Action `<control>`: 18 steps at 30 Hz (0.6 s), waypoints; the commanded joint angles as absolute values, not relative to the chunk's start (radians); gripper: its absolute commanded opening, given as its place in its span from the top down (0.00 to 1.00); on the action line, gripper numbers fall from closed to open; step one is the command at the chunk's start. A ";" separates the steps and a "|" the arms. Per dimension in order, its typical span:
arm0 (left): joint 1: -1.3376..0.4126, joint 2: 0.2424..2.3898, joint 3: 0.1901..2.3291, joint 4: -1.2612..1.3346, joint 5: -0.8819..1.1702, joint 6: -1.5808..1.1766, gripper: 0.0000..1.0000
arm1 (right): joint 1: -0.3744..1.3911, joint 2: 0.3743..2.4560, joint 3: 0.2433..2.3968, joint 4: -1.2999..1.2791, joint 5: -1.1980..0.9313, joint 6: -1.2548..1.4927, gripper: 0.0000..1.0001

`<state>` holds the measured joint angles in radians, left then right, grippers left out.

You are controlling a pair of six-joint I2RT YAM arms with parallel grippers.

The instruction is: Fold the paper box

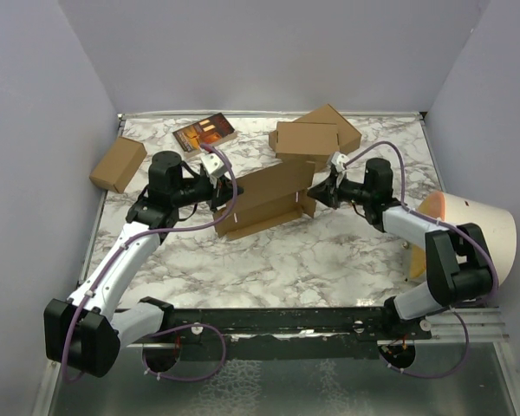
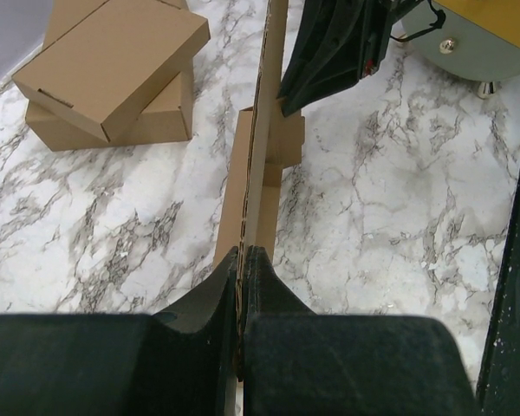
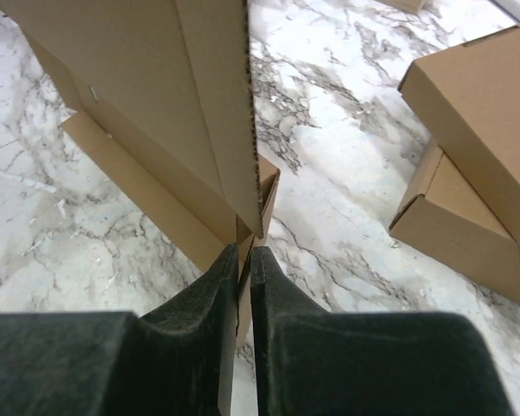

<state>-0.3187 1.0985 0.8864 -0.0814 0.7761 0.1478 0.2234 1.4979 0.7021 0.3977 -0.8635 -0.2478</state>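
Well, my left gripper (image 2: 242, 253) is clamped on one end edge of the paper box (image 1: 269, 198), and my right gripper (image 3: 244, 251) pinches the opposite end, with cardboard sandwiched between its fingers. Between them I see the plain brown corrugated sheet part-folded, its long panel standing upright above a low front wall and short side flaps, its base resting on the middle of the marble table (image 1: 347, 251). Just behind it sit two stacked folded boxes (image 1: 316, 137).
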 commanded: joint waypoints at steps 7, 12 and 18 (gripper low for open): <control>-0.328 1.079 0.841 -0.123 0.774 0.156 1.00 | 0.226 1.560 0.780 0.212 -1.043 -0.256 0.85; -0.327 1.066 0.832 -0.129 0.777 0.166 1.00 | 0.201 1.582 0.793 0.217 -1.089 -0.209 0.80; -0.329 1.061 0.826 -0.135 0.779 0.170 1.00 | 0.187 1.613 0.812 0.216 -1.129 -0.178 0.73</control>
<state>-0.3229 1.0641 0.8520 -0.0788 0.7773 0.1562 0.1905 1.5749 0.7864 0.2668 -1.0473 -0.2173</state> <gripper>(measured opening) 0.019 0.244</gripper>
